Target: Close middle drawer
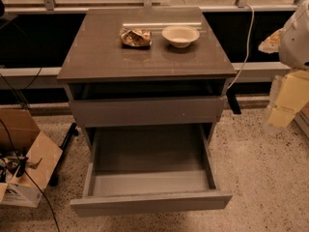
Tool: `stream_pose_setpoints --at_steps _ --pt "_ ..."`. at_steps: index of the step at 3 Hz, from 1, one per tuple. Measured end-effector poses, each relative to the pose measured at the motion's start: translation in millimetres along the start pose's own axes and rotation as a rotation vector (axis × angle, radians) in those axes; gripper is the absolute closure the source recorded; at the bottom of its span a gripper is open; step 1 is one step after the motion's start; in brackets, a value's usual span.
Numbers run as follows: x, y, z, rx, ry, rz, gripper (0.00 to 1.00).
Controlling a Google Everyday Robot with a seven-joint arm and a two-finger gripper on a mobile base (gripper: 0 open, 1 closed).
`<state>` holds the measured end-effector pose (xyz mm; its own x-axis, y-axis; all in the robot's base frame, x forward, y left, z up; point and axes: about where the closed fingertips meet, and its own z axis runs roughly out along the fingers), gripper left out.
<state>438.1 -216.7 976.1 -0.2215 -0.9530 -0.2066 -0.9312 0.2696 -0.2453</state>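
The middle drawer [149, 202] is pulled far out of the grey-brown cabinet [145, 57] toward the camera. Its plain flat front panel is at the bottom of the view. Its lighter grey box interior [149, 153] shows nothing inside. Above it, the taller drawer front [147, 111] stands slightly out from the cabinet, leaving a dark gap under the top. My gripper [281, 115] hangs at the right edge of the view on the white and pale yellow arm [297, 42]. It is to the right of the cabinet, apart from the drawer and touching nothing.
A white bowl [181, 35] and a crumpled snack bag [135, 37] sit on the cabinet top. An open cardboard box [24, 163] with cables stands on the speckled floor at the left. A white cable [248, 47] hangs behind the cabinet's right side.
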Motion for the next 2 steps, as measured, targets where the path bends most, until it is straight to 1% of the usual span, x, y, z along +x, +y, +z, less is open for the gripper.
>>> stream_pose_setpoints --at_steps 1,2 --pt "0.0 0.0 0.0 0.000 0.000 0.000 0.00" --pt "-0.9 0.1 -0.7 0.005 -0.002 -0.002 0.08"
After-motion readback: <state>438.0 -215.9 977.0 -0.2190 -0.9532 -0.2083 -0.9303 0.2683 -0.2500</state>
